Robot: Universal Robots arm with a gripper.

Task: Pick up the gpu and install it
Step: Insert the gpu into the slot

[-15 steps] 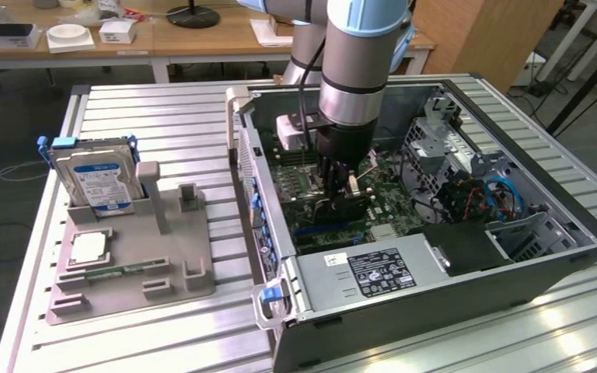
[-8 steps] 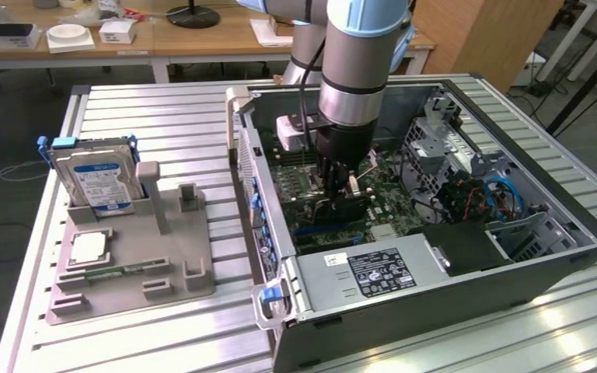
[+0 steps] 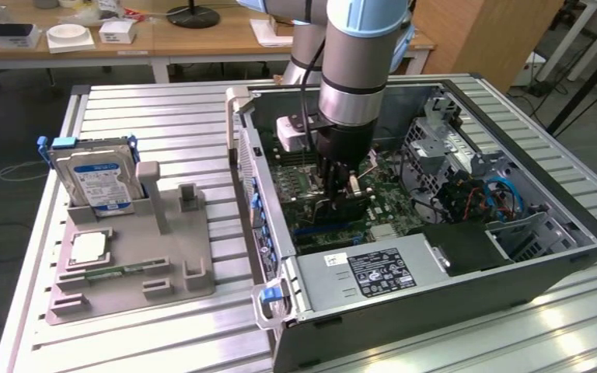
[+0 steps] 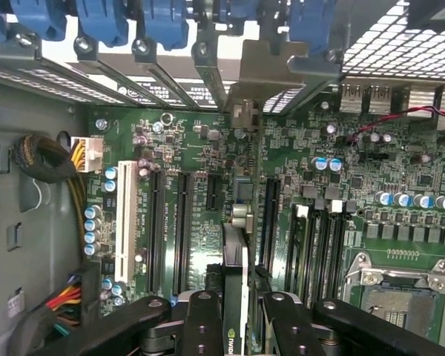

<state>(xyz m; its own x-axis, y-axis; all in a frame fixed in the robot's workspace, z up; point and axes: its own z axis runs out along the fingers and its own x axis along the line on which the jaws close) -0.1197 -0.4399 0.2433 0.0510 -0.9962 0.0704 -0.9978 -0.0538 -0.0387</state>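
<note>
My gripper point(image 3: 342, 180) is down inside the open computer case point(image 3: 265, 256), shut on the gpu point(image 3: 347, 203), a dark card held upright above the green motherboard point(image 3: 387, 198). In the wrist view the gpu point(image 4: 235, 248) appears edge-on between my two black fingers point(image 4: 202, 320), with its silver bracket point(image 4: 246, 115) reaching toward the case's rear slot openings. The card hangs over the row of long black expansion slots point(image 4: 184, 222). I cannot tell whether its lower edge touches a slot.
A hard drive point(image 3: 93, 180) stands in a grey holder point(image 3: 174, 280) on the exterior view's left, with a processor chip point(image 3: 88, 247) and a memory stick point(image 3: 122, 270) lying on it. Inside the case are the power supply point(image 3: 376, 272), blue cables point(image 3: 500, 198) and an empty processor socket point(image 4: 400, 300).
</note>
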